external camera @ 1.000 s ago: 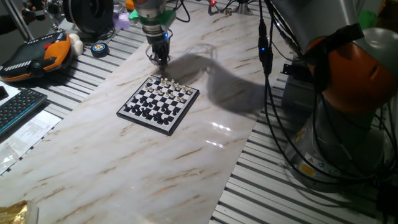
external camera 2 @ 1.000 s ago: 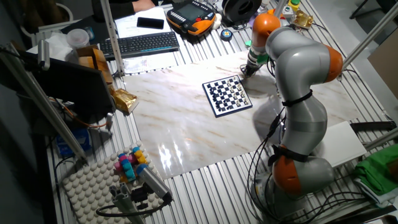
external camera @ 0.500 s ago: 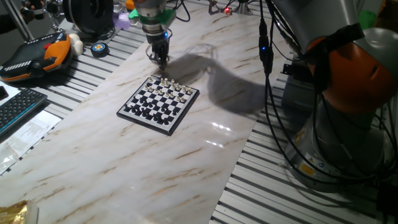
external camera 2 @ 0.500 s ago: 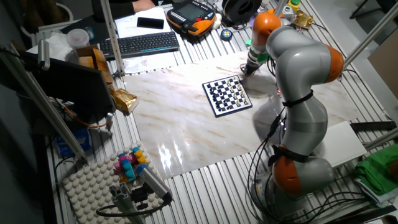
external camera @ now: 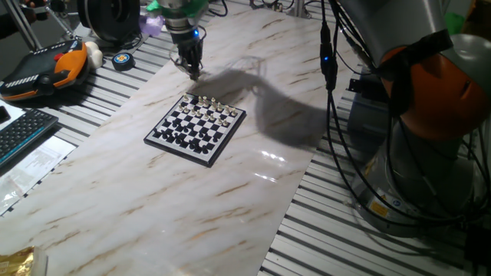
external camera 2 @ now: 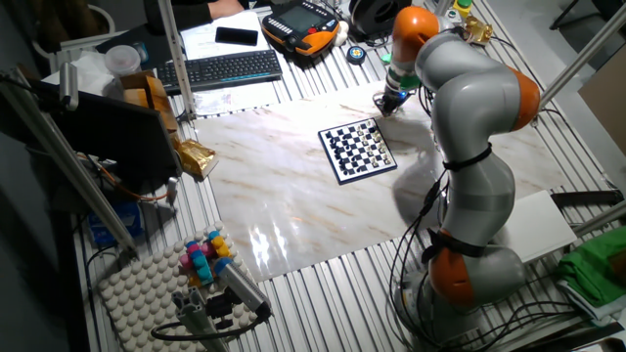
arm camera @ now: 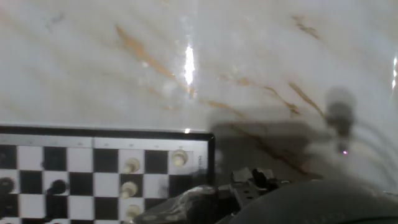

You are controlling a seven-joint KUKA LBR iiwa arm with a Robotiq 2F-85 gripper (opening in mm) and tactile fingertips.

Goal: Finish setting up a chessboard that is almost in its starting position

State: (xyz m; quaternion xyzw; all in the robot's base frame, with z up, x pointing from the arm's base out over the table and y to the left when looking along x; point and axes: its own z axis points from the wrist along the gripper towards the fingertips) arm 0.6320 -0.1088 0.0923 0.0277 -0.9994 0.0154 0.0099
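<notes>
Marble-look tabletop (external camera: 153, 192), slotted metal bench around it. I've got the chessboard (external camera: 196, 129) lying flat mid-slab, pale pieces along its far edge, dark ones on the near side. Hand view catches only the board's corner (arm camera: 208, 140), a few pale pieces on the squares just inside the black rim. Gripper (external camera: 192, 73) hovers above bare marble just beyond the far edge of the board, pointing down, not touching it. Fingertips look pinched together; can't tell if anything's between them. Around: black keyboard (external camera 2: 220, 68), orange-and-black pendant (external camera: 42, 67), small round puck (external camera: 123, 60), all off the slab, well apart from the board. Cables (external camera: 334, 115) hang down on the arm's side.
</notes>
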